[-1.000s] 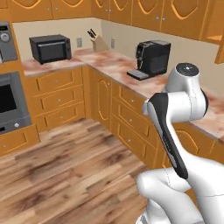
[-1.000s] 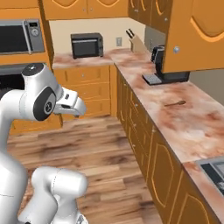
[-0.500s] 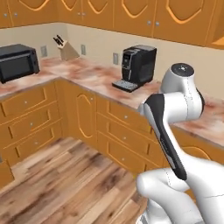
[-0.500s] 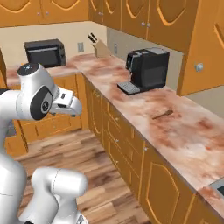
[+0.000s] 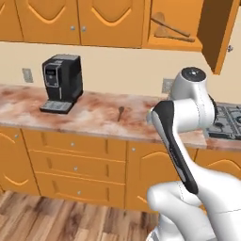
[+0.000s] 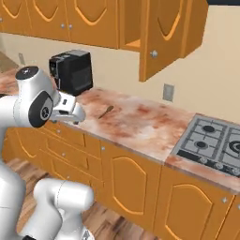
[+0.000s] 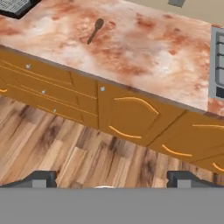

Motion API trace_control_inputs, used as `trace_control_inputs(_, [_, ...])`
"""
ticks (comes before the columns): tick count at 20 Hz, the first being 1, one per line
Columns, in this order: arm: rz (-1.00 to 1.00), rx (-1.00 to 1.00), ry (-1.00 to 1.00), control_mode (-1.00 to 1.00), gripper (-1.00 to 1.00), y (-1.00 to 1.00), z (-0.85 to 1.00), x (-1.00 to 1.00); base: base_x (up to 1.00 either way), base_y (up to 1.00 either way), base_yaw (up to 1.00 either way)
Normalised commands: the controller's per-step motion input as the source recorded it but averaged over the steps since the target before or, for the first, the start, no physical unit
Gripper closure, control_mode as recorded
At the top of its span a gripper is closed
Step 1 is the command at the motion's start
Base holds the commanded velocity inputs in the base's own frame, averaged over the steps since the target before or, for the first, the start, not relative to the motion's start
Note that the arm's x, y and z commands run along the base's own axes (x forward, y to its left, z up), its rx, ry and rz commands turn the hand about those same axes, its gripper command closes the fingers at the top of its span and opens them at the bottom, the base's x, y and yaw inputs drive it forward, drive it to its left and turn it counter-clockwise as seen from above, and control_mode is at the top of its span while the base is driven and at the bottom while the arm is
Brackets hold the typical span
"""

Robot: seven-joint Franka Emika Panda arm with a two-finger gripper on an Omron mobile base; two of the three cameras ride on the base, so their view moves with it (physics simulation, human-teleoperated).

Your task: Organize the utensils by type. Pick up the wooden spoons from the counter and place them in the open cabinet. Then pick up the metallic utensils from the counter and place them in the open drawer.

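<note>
We find the end effector (image 7: 109,181) open and empty, one spoon (image 7: 95,29) on the table (image 7: 144,57) at 11 o'clock, well apart; its thin handle risks slipping during pickup.

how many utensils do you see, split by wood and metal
wooden spoons: 3, two lying in the open cabinet, one on the counter right of the coffee machine
metal spoons: 0
total: 3
</note>
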Motion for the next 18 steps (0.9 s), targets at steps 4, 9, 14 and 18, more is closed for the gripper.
trace_control_inputs(4, [0.0, 0.0, 0.0, 1.0, -1.0, 0.0, 0.0, 0.0, 0.63, 0.3, -0.63])
trace_control_inputs(9, [0.0, 0.0, 0.0, 1.0, -1.0, 0.0, 0.0, 0.0, 0.59, 0.75, -0.19])
trace_control_inputs(14, [0.0, 0.0, 0.0, 1.0, -1.0, 0.0, 0.0, 0.0, 0.35, 0.55, -0.09])
trace_control_inputs(18, [0.0, 0.0, 0.0, 1.0, -1.0, 0.0, 0.0, 0.0, 0.08, 0.18, -0.02])
